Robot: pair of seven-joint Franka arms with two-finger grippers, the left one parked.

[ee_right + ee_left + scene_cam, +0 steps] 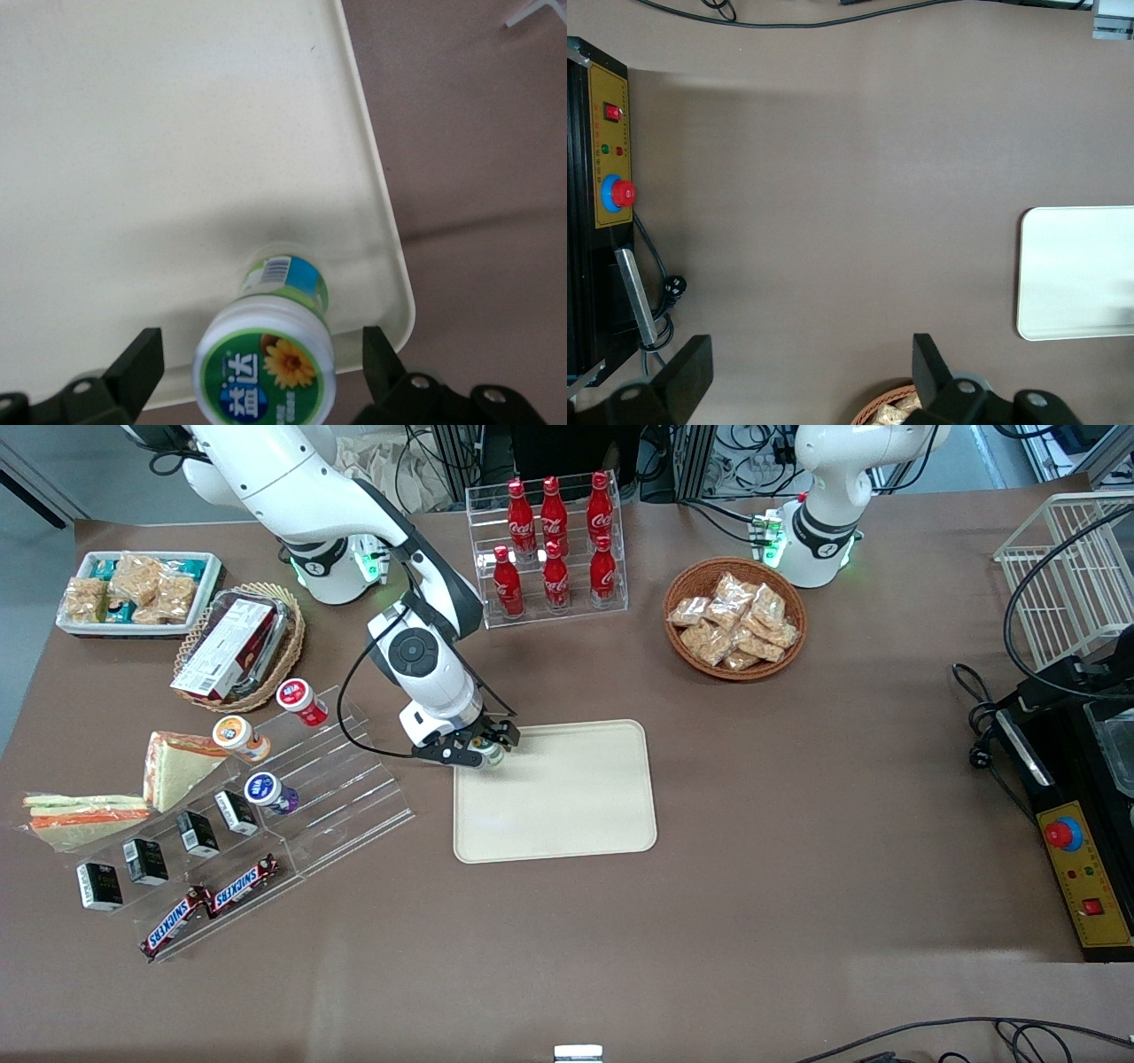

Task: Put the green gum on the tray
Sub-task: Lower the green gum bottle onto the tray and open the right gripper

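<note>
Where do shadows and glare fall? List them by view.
Right wrist view: the green gum, between the open pincer fingers, stands in a soft shadow on the tray. Front view: pale sheen on the tablecloth nearest the camera. Left wrist view: tray looks washed out.

Front view high, overlooking table; all 3 views share tray.

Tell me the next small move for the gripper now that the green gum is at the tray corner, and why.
Probably lift the gripper straight up and clear. In the right wrist view the green gum stands upright inside the corner of the tray, and both fingers stand apart from it with a gap on each side, so it looks released. A vertical retreat should avoid tipping the bottle.
</note>
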